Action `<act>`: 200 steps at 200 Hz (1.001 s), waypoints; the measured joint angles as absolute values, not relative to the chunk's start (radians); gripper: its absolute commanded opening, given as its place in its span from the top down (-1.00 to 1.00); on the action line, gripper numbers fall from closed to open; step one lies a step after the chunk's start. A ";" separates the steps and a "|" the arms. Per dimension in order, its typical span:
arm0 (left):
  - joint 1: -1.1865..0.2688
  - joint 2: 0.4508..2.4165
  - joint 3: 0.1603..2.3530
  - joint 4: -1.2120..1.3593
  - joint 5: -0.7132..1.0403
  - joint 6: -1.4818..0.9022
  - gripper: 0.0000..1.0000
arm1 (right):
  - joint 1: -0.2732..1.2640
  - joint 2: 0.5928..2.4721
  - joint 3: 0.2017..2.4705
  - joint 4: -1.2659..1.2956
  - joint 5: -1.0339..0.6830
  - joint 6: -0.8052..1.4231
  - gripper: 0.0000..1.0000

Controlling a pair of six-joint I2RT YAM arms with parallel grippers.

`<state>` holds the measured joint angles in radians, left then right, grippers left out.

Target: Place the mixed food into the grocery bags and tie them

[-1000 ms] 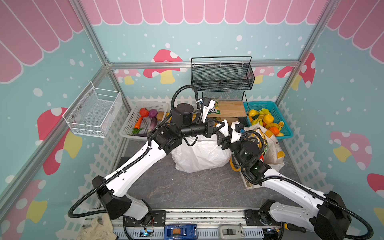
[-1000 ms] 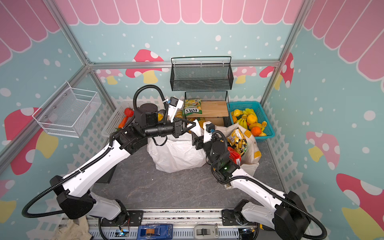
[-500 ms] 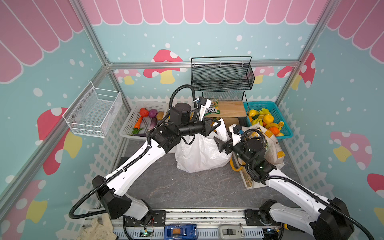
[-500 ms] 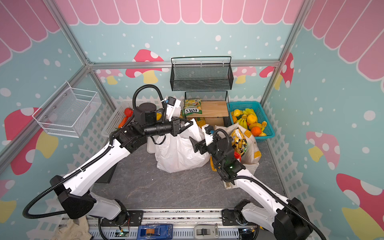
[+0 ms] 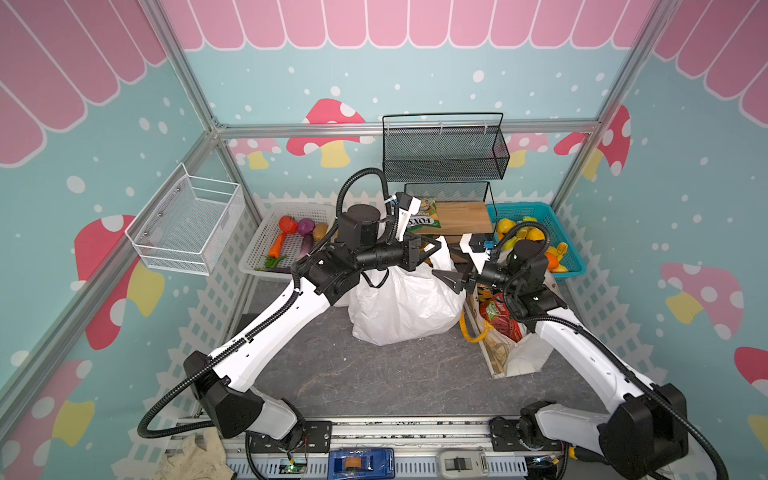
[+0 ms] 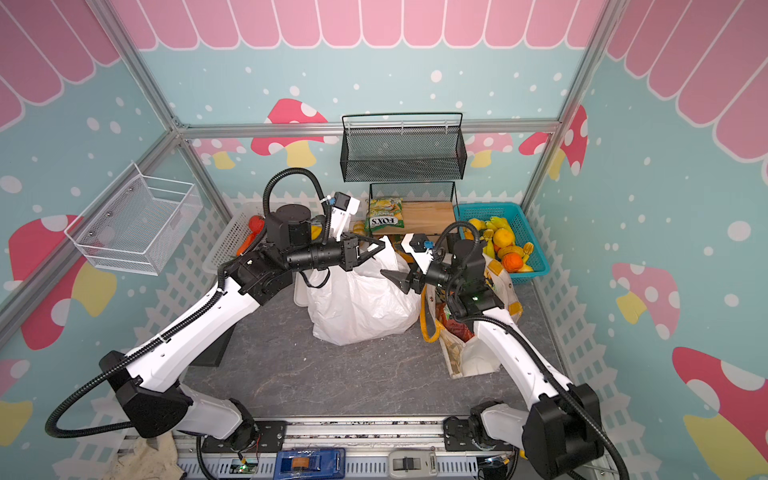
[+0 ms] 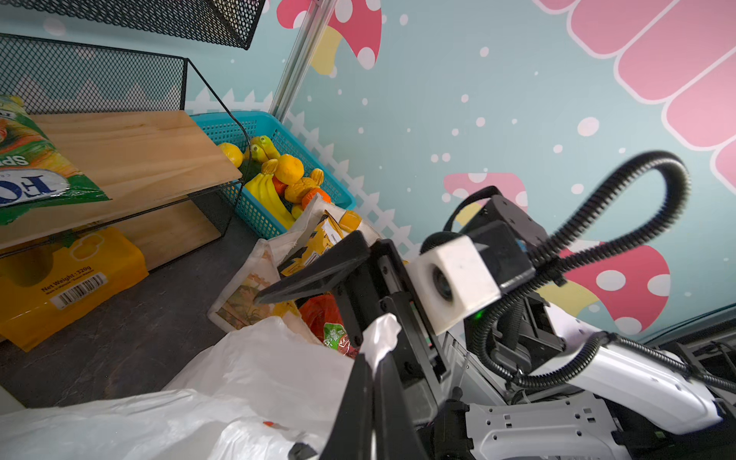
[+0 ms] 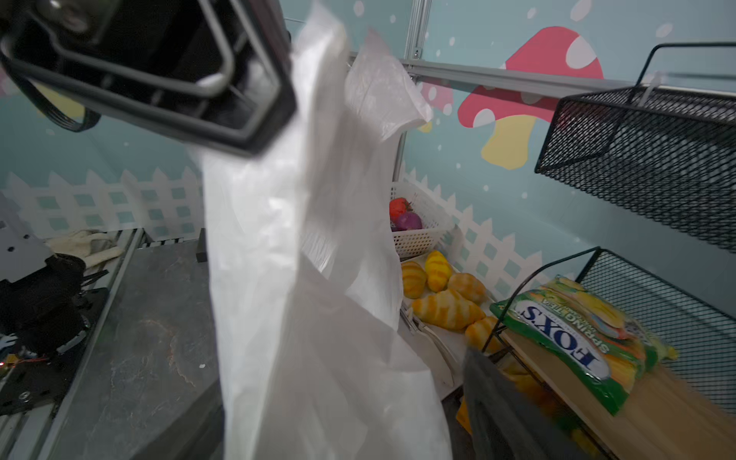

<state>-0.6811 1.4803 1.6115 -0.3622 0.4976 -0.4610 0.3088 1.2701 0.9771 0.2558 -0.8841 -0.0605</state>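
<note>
Left wrist view: the left hand point(image 7: 372, 358) is clenched on a white strip of the plastic carrier bag point(image 7: 255, 374), with the film bunched above its fingertips. In both top views this bag stands at the centre of the grey surface point(image 5: 374, 374), its top pulled up to that hand. The right hand point(image 5: 451, 280) hangs just beside the bag's upper right, jaws apart, grasping nothing. The tote point(image 5: 521, 357) lies just right of the bag, under the right arm. A red snack packet point(image 5: 500, 322) and a yellow-and-black packet point(image 7: 318, 245) sit in its mouth. Toy vegetables point(image 5: 291, 232) lie in the white basket point(image 5: 259, 249) at back left, well apart from both bags.
</note>
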 measured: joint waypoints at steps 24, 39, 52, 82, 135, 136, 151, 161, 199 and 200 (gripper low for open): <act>-0.681 1.480 1.612 -0.363 0.499 -0.461 1.00 | 0.299 1.349 0.992 0.250 -0.997 -0.071 0.14; -0.681 1.480 1.612 -0.362 0.500 -0.461 1.00 | 0.291 1.371 0.992 0.255 -1.049 -0.074 0.32; -0.681 1.480 1.612 -0.362 0.502 -0.461 1.00 | 0.287 1.378 0.991 0.264 -1.087 -0.066 0.45; -0.678 1.480 1.612 -0.361 0.506 -0.461 1.00 | 0.282 1.378 0.989 0.298 -1.134 -0.054 0.57; -0.672 1.480 1.612 -0.362 0.509 -0.461 1.00 | 0.275 1.368 0.979 0.323 -1.161 -0.032 0.17; -0.672 1.480 1.612 -0.362 0.509 -0.461 1.00 | 0.274 1.367 0.979 0.323 -1.161 -0.033 0.17; -0.672 1.480 1.612 -0.362 0.509 -0.461 1.00 | 0.268 1.356 0.979 0.332 -1.169 -0.029 0.18; -0.672 1.480 1.612 -0.361 0.509 -0.461 1.00 | 0.262 1.350 0.979 0.339 -1.174 -0.027 0.31; -0.672 1.480 1.612 -0.362 0.509 -0.461 1.00 | 0.254 1.349 0.971 0.373 -1.194 -0.001 0.85; -0.672 1.480 1.612 -0.362 0.509 -0.461 1.00 | 0.254 1.349 0.971 0.374 -1.195 -0.002 0.85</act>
<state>-0.6720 1.4796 1.6119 -0.3618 0.5095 -0.4610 0.2543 1.3487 0.9707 0.3744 -1.1950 -0.0017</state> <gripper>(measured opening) 0.047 0.138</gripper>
